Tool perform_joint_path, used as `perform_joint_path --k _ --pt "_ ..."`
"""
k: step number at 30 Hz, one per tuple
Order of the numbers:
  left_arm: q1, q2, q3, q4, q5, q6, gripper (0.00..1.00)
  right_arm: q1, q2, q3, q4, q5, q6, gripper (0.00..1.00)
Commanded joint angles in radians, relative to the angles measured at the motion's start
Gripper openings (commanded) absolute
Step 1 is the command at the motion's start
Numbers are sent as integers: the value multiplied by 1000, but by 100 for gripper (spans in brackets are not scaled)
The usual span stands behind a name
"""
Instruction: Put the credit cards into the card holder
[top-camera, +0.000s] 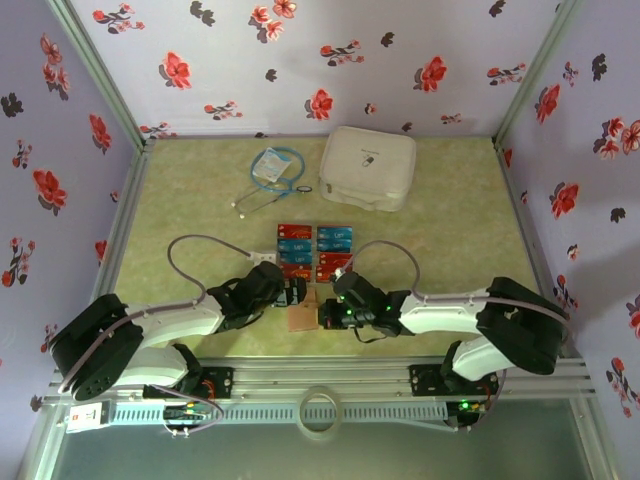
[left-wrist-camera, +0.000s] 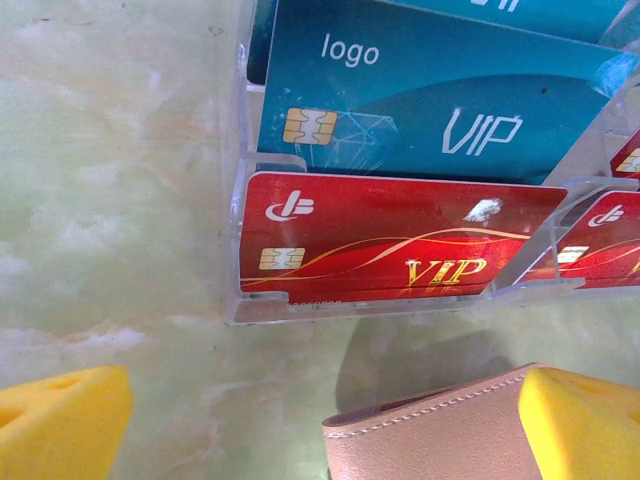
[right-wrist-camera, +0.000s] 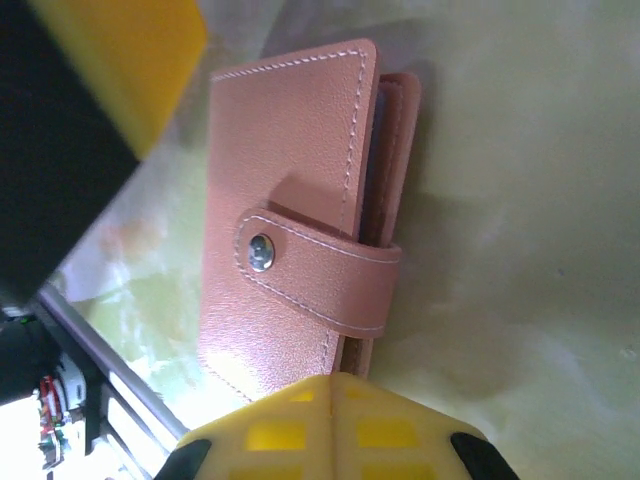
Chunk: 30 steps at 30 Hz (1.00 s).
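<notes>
**A:** Where's the card holder (right-wrist-camera: 285, 200) right now?

**B:** It's flat on the table (top-camera: 440, 210), between my two arms at the near edge. It's closed, with its strap (right-wrist-camera: 320, 275) snapped down across the open side. In the right wrist view its long axis runs straight away from the right gripper (right-wrist-camera: 332, 400).

**A:** And that gripper's state?

**B:** It's closed right up, with its pads meeting at the holder's near end. I can't tell whether they nip any leather.

**A:** The other arm?

**B:** The left gripper (top-camera: 297, 293) is spread wide and holds nothing. One of its pads (left-wrist-camera: 580, 420) sits just beside a corner of the holder.

**A:** The credit cards (left-wrist-camera: 390, 235)?

**B:** Red and blue ones stand in a clear rack (left-wrist-camera: 240, 300) just beyond the holder, on its far side. They're directly ahead of my left fingers, so the left arm is nearer.

**A:** So what does the next move turn on?

**B:** I reckon the snap. The holder needs opening before any card goes in, and the strap lies crosswise to my right hand's line of approach.
</notes>
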<state>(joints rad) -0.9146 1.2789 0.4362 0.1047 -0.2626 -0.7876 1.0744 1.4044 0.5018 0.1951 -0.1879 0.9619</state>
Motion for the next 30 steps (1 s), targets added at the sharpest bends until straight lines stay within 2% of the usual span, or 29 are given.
perform_joint_path --k 1,9,18,19,22,30 --pt "-10 -37 24 1 -42 -26 100 7 -59 22 -23 7 -17 0" --pt "3 -104 25 -19 -54 -35 100 6 -117 55 -104 30 -58 0" --pt "3 -96 13 -20 -47 -53 100 4 -66 49 -99 32 -57 0" --pt "3 -92 12 -17 -42 -55 100 3 -57 45 -93 29 -55 11" --pt "3 -83 10 -11 -29 -58 100 3 -30 31 -73 21 -46 27" --pt "1 -40 12 18 6 -66 100 3 -4 -1 -53 25 -36 38"
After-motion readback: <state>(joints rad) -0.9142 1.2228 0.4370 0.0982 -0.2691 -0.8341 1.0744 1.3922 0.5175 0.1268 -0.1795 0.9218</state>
